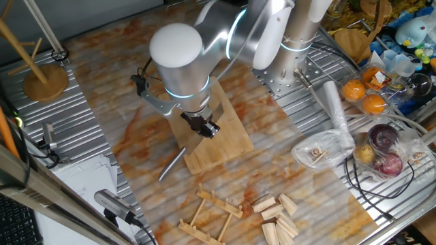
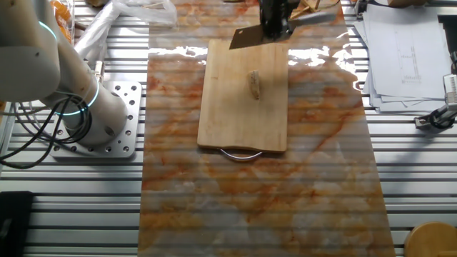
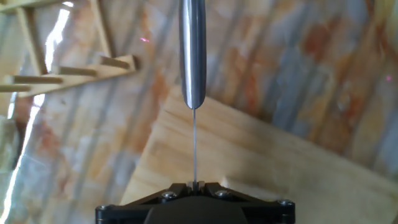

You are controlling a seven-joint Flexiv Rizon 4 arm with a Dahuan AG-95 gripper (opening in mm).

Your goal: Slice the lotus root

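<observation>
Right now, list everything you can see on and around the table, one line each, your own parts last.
Pale wooden cutting board: one, light tan, middle of the marbled mat.
Small beige stubby lotus root: one, whole, lying on the board.
Steel knife with a flat blade: one, grey, held above the board's far edge.
Pale wooden wedge blocks: several, tan, beside the mat's edge.
Slatted wooden rack: one, tan, next to the blocks.
Oranges: two or so, orange, in clutter at the table's side.
Round wooden stand: one, tan, a table corner.
Paper sheets: a stack, white, off the mat.
Silver robot arm: one, over the board.
Black claw: one, closed on the knife.
</observation>
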